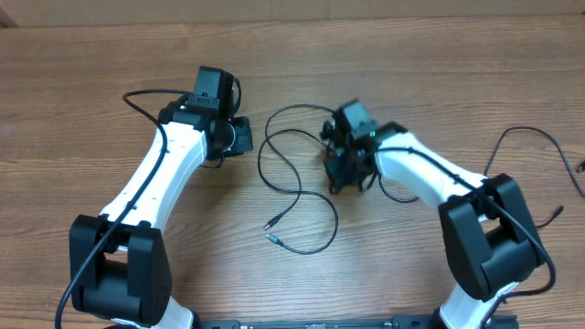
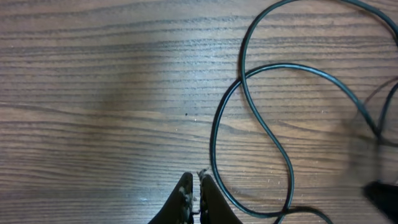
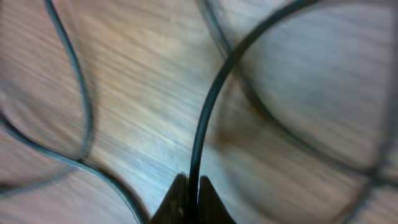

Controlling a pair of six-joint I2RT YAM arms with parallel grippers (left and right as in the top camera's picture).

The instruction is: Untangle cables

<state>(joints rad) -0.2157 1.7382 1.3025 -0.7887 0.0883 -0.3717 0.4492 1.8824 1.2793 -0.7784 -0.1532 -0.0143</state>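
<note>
Thin black cables point(image 1: 291, 183) lie in loose crossing loops at the table's middle, with two small plugs point(image 1: 271, 230) at the front. My left gripper point(image 1: 239, 135) sits just left of the loops; in the left wrist view its jaws point(image 2: 194, 182) are shut and empty, with a cable loop point(image 2: 249, 118) beside them on the right. My right gripper point(image 1: 340, 174) is at the loops' right side. In the right wrist view its jaws point(image 3: 193, 184) are shut on a cable strand point(image 3: 208, 112) that rises up from between them, and other strands cross behind it, blurred.
Another thin black cable point(image 1: 539, 142) lies at the table's right edge, with a small plug end point(image 1: 558, 213) nearby. The thicker arm wires point(image 1: 146, 96) run along the left arm. The wooden table point(image 1: 110, 55) surrounds everything.
</note>
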